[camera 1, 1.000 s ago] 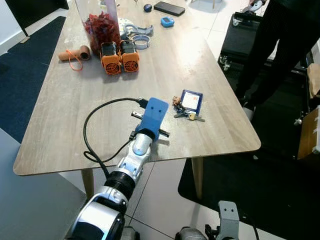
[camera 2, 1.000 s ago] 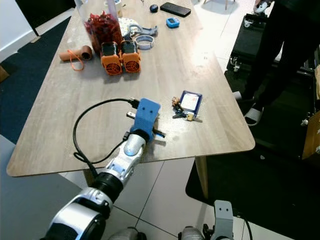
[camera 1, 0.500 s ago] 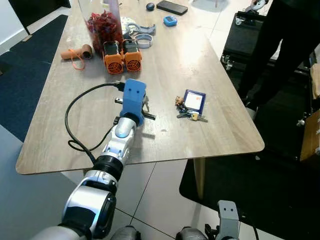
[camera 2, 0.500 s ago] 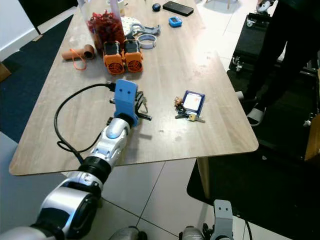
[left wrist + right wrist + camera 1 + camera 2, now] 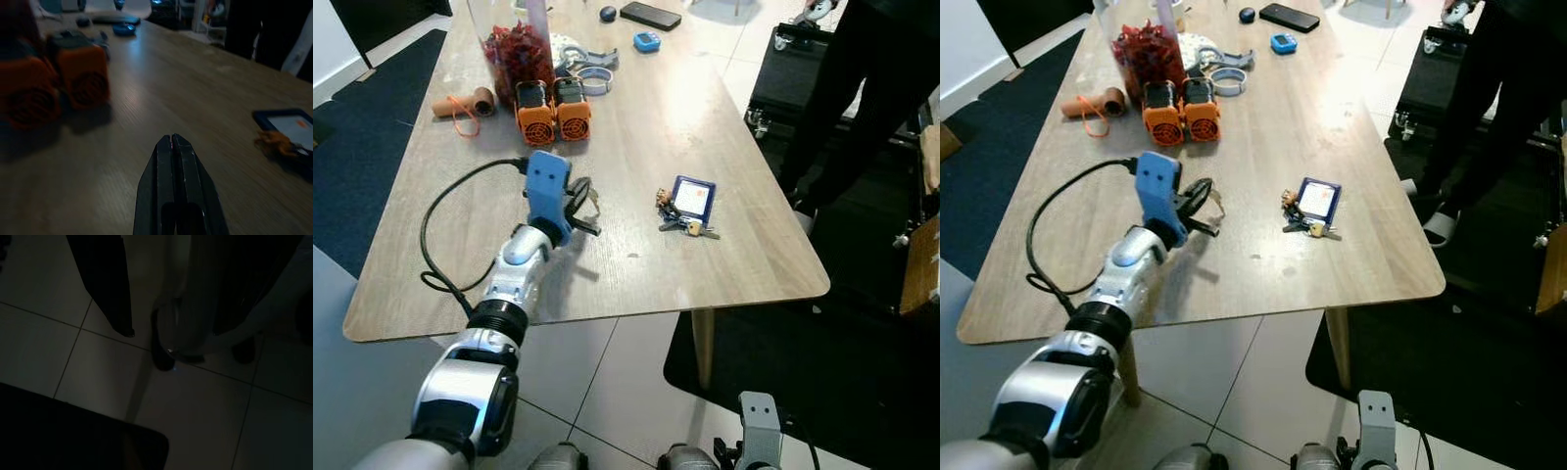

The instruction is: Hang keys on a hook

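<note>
Left gripper (image 5: 583, 199): mine, reached out over the table (image 5: 431, 235), fingers (image 5: 172, 161) pressed together on nothing, pointing toward the far side.
Right gripper: my arm hangs low by the tiled floor (image 5: 44, 357); its dark wrist view shows two fingers (image 5: 105, 279), apart.
Keys (image 5: 677, 220): flat on the table near its right edge, to the right of my left gripper and apart from it.
Tag (image 5: 692, 199): blue with a pale face, touching the keys on their far side.
Keys' axis: bunch runs roughly left to right, gold key tip toward the right edge.
Way between: bare wood lies between my fingers and the keys.
Orange blocks (image 5: 553, 111): two side by side, beyond my gripper.
Jar (image 5: 514, 44): clear, holding red pieces, just behind the blocks.
Phone (image 5: 648, 15): at the far end.
Person (image 5: 862, 88): dark-clothed legs standing past the right edge.
</note>
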`<state>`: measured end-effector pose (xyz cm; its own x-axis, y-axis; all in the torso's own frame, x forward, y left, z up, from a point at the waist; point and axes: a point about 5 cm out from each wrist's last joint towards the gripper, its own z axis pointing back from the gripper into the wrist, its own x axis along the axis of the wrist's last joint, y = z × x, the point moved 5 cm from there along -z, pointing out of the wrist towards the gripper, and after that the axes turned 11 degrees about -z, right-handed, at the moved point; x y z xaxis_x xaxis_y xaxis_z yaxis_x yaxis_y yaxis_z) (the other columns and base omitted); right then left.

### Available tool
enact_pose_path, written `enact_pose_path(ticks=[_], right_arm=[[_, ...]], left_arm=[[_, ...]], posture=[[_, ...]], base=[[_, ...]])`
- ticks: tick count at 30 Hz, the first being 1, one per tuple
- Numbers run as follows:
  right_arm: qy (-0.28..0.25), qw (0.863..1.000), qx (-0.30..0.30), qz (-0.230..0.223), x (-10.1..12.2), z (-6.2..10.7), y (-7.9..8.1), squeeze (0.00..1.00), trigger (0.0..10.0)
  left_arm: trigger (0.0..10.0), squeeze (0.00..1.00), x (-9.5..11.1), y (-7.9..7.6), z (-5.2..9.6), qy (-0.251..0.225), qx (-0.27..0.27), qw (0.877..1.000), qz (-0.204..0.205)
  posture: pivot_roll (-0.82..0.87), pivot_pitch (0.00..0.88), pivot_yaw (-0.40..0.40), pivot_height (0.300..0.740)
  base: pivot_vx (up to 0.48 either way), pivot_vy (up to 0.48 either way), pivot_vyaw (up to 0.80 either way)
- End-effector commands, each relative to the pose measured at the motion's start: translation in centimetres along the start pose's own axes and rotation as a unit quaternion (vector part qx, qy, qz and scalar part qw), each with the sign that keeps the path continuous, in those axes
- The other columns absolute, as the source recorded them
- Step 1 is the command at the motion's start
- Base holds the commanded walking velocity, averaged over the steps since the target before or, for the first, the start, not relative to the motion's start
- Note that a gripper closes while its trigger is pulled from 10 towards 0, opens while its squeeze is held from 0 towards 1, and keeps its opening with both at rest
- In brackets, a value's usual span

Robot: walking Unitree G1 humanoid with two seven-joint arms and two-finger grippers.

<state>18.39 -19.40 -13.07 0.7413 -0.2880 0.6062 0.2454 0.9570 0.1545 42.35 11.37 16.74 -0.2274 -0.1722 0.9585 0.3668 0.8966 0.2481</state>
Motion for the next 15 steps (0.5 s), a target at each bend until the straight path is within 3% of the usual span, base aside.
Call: enact_pose_path(ticks=[1,3,6,15], right_arm=[[0.009,1.000,-0.004,-0.003,-0.5,0.1,-0.2,0.00,10.0],[0.007,1.000,-0.004,-0.004,-0.3,0.0,-0.2,0.00,10.0],[0.005,1.000,-0.004,-0.004,-0.2,0.0,-0.2,0.00,10.0],[0.006,1.000,-0.002,-0.002,-0.1,0.0,-0.1,0.00,10.0]], left_arm=[[0.0,0.00,-0.5,1.6,0.6,0.009,0.015,1.000,-0.022],[0.0,0.00,-0.6,3.5,1.2,0.020,0.036,0.998,-0.048],[0.0,0.00,-0.7,4.6,1.6,0.025,0.042,0.997,-0.059],[0.0,0.00,-1.2,6.0,3.9,0.031,-0.037,0.994,-0.099]], posture=[[0.02,0.106,0.023,0.740],[0.02,0.103,0.022,0.740],[0.02,0.102,0.021,0.740],[0.03,0.103,0.013,0.740]], base=[[0.000,0.000,0.00],[0.000,0.000,0.00],[0.000,0.000,0.00],[0.000,0.000,0.00]])
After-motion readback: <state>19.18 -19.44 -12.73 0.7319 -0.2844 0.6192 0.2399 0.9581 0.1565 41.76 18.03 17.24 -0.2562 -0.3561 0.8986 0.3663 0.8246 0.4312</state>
